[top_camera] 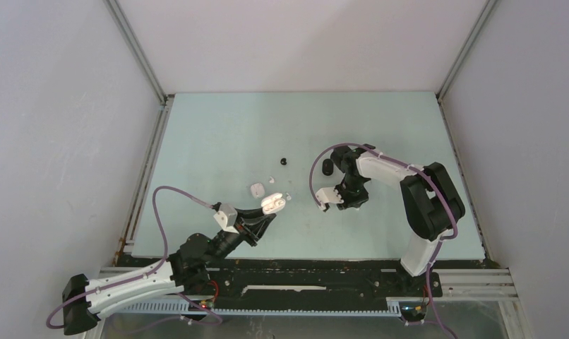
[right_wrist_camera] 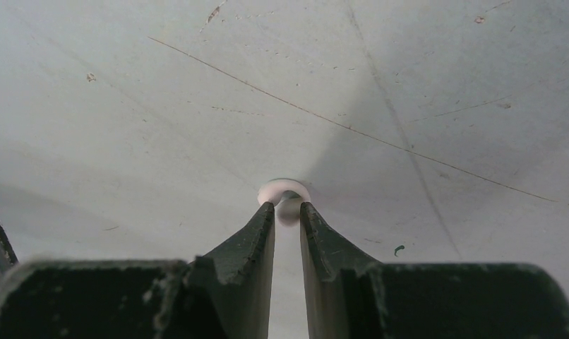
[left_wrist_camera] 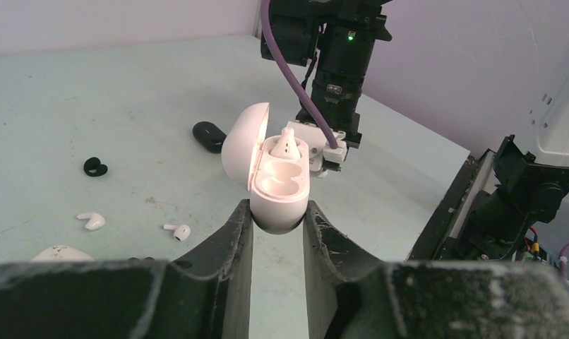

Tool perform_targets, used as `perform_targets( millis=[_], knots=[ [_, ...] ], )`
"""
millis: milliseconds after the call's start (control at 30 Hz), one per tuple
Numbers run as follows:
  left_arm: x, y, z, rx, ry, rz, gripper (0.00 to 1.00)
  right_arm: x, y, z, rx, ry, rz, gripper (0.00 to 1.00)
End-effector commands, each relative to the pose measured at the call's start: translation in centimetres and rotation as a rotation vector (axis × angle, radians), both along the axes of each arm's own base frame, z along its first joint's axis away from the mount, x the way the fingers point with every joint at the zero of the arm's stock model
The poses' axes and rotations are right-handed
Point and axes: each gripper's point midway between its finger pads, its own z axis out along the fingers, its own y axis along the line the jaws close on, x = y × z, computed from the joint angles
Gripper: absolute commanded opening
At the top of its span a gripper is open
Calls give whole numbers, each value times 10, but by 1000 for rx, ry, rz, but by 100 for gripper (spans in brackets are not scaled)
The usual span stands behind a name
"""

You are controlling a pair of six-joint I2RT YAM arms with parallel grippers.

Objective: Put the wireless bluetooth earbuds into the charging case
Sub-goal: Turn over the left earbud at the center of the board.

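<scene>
Left end effector point(left_wrist_camera: 278, 209) clamped on open charging case point(left_wrist_camera: 243, 145) by near edge of desk point(top_camera: 218, 141), right end effector point(right_wrist_camera: 287, 206) about to pinch white earbud point(right_wrist_camera: 284, 189) mid-desk; line it over the empty well point(left_wrist_camera: 277, 186), lower gently, then release.

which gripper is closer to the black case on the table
Right. The right gripper is close on the near side of the black case; the left gripper is farther left.
</scene>
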Motion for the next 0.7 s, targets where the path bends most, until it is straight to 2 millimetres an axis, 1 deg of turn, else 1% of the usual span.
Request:
perform_targets(
  millis=[0,100,233,333,433,567,667],
  knots=[
    [1,5,-52,90,37,13,0,4,6,4,10,-6,17,22],
    [1,5,-51,89,36,13,0,4,7,1,4,4,16,22],
    [1,5,-51,89,36,13,0,5,18,8,33,24,3,22],
    [1,5,-51,89,35,14,0,12,21,12,38,4,8,22],
    [1,5,-51,90,35,13,0,15,20,8,23,-3,14,22],
    [1,5,-51,88,34,12,0,15,14,-1,-12,14,12,22],
    [1,6,-52,89,35,14,0,15,9,-3,-24,24,7,22]
  ],
)
